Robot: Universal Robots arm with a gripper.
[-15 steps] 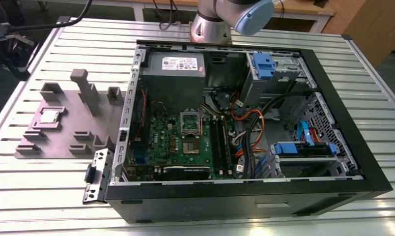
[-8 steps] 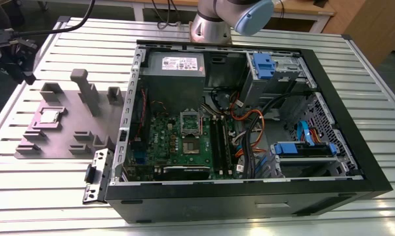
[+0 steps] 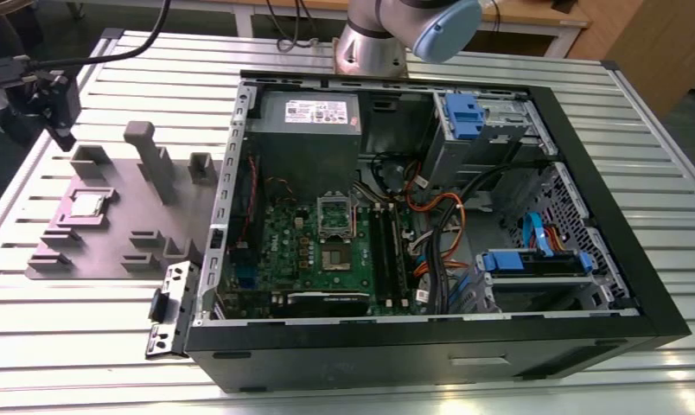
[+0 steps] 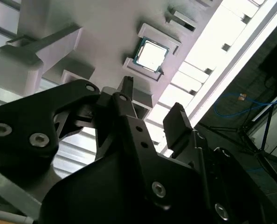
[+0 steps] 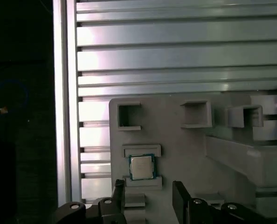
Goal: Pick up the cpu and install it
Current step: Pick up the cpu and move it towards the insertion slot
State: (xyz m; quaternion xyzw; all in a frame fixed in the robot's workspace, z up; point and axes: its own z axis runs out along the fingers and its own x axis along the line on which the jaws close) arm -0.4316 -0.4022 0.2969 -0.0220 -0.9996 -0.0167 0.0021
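Observation:
The cpu (image 3: 88, 204), a small silvery square chip, lies flat in a shallow seat on the grey fixture plate (image 3: 117, 246), at the exterior view's left beside the open computer case (image 3: 440, 346). Both wrist views look down on the cpu (image 4: 151, 55) (image 5: 142, 166), just beyond the black fingertips. My gripper (image 3: 61, 138) (image 4: 152, 100) (image 5: 149, 192) hangs above the plate's far edge. It is open, holds nothing and stays clear of the chip. Inside the case, the green board (image 3: 284, 251) carries the socket frame (image 3: 336, 229).
Grey upright posts (image 3: 151, 156) and small brackets (image 5: 194, 114) rise from the fixture plate near the chip. The case holds a grey box with a white label (image 3: 307, 117), blue drive clips and orange cables. The slatted metal table (image 3: 47, 346) ends close to the plate's left side.

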